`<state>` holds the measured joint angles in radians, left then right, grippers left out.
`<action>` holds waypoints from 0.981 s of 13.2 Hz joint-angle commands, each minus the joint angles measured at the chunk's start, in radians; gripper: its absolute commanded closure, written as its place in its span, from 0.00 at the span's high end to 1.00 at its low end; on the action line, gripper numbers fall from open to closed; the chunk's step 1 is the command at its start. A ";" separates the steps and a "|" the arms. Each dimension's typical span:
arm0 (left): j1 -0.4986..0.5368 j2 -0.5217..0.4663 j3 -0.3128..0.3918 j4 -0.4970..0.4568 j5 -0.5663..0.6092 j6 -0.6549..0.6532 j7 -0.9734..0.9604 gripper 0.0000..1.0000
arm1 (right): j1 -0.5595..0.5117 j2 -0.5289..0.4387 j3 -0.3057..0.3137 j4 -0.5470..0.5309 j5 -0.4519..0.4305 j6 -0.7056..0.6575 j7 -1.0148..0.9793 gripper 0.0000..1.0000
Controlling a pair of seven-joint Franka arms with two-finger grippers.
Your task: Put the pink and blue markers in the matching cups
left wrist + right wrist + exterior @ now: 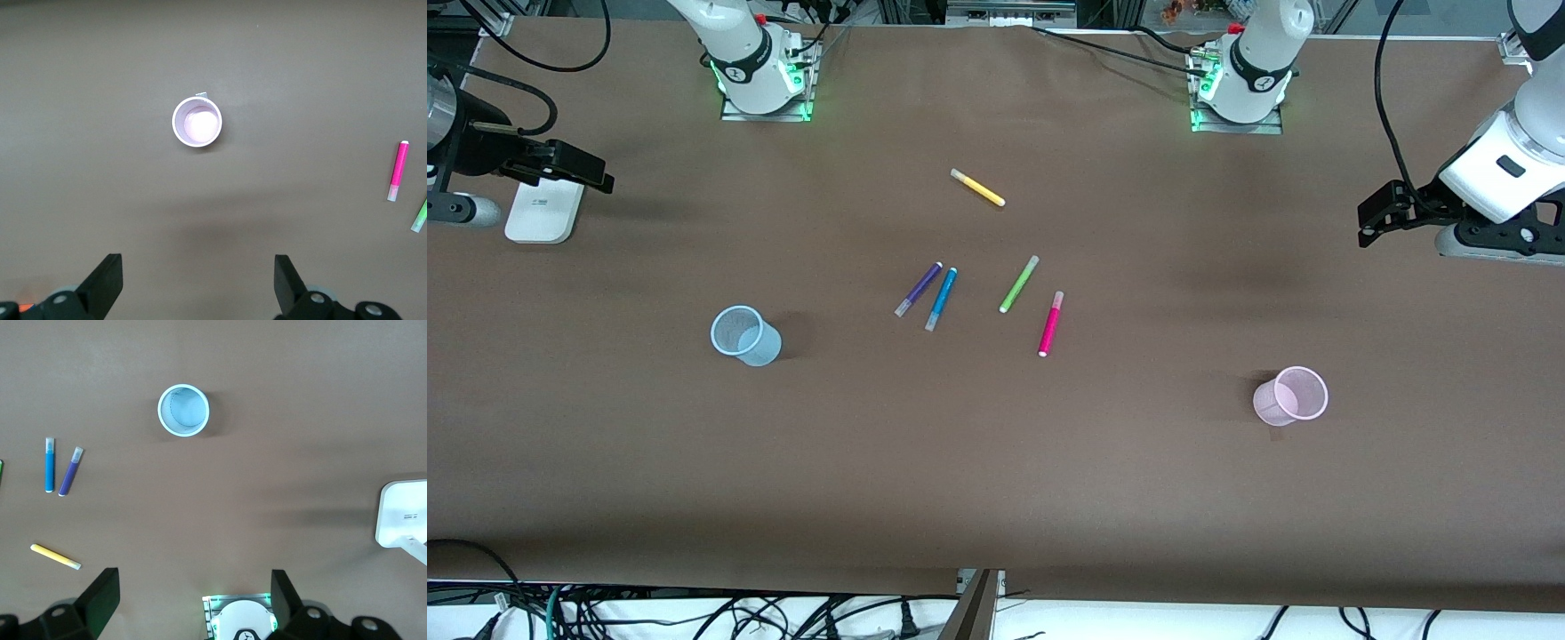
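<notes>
The pink marker (pixel 1050 324) (pixel 398 171) and the blue marker (pixel 941 299) (pixel 49 465) lie flat mid-table, apart from each other. A pale blue cup (pixel 744 335) (pixel 183 410) stands upright toward the right arm's end. Toward the left arm's end stands a pale pink cup (pixel 1291 396) (pixel 197 121), upright and nearer the front camera. Both cups hold nothing. My left gripper (pixel 1369 220) (pixel 198 268) hangs open over the table's edge at its own end. My right gripper (pixel 598 175) (pixel 193 585) hangs open over its end, with nothing between its fingers.
A purple marker (pixel 919 289) (pixel 71 471) lies right beside the blue one. A lime-green marker (pixel 1019 284) (pixel 420 215) lies close to the pink one. A yellow marker (pixel 978 188) (pixel 55 556) lies farther from the front camera. A white device (pixel 543 209) sits under the right gripper.
</notes>
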<state>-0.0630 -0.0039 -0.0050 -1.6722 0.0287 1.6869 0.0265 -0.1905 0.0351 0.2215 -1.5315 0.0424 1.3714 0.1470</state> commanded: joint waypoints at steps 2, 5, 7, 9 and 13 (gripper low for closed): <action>-0.001 0.010 -0.004 0.028 0.022 -0.021 0.016 1.00 | 0.000 0.020 0.010 0.037 -0.003 -0.028 -0.006 1.00; -0.001 0.010 -0.004 0.028 0.022 -0.021 0.016 1.00 | 0.003 0.022 0.010 0.039 -0.001 -0.025 -0.006 1.00; -0.001 0.010 -0.004 0.028 0.022 -0.021 0.018 1.00 | 0.003 0.029 0.010 0.039 -0.001 -0.025 -0.009 1.00; -0.001 0.010 -0.004 0.028 0.022 -0.021 0.016 1.00 | -0.001 0.048 0.009 0.039 0.005 -0.028 -0.023 1.00; -0.001 0.010 -0.004 0.028 0.022 -0.021 0.016 1.00 | -0.001 0.051 0.007 0.030 -0.007 -0.029 -0.066 1.00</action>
<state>-0.0631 -0.0039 -0.0051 -1.6722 0.0287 1.6869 0.0265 -0.1876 0.0776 0.2246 -1.5301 0.0423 1.3681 0.1032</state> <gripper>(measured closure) 0.000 0.000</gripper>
